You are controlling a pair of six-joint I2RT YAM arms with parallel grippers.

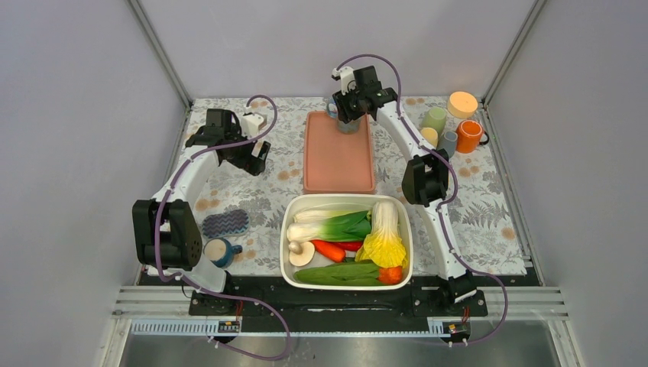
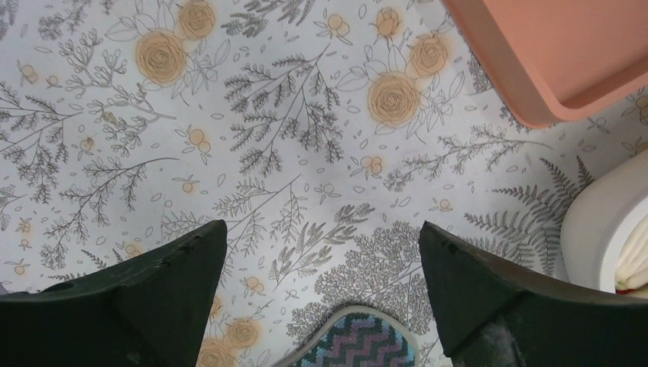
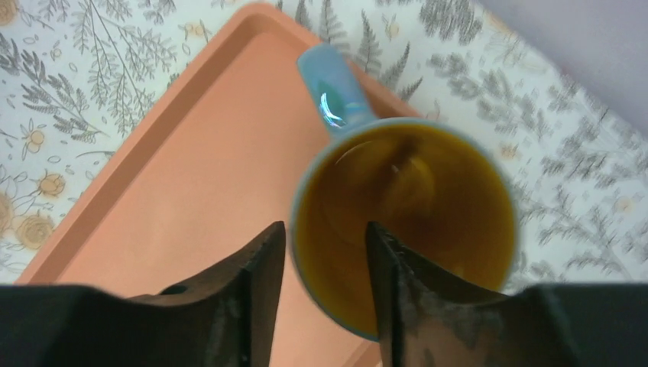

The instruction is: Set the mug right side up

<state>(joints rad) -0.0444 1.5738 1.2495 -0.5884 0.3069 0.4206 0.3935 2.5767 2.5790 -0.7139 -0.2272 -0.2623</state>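
A blue mug (image 3: 405, 214) with an amber inside stands upright at the far end of the orange tray (image 3: 191, 191), its mouth facing up and its handle pointing away. My right gripper (image 3: 325, 229) hangs over it, one finger outside the rim and one inside, with a gap on either side of the wall. From above the mug (image 1: 348, 126) is mostly hidden under the right gripper (image 1: 353, 107). My left gripper (image 2: 321, 245) is wide open and holds nothing, low over the flowered cloth left of the tray (image 1: 336, 164).
A white basin (image 1: 286, 229) of vegetables sits in front of the tray. A zigzag sponge (image 1: 225, 223) and a second blue mug (image 1: 220, 251) lie near the left arm's base. Several cups and an orange mug (image 1: 468, 135) cluster at the back right. Enclosure walls stand close all round.
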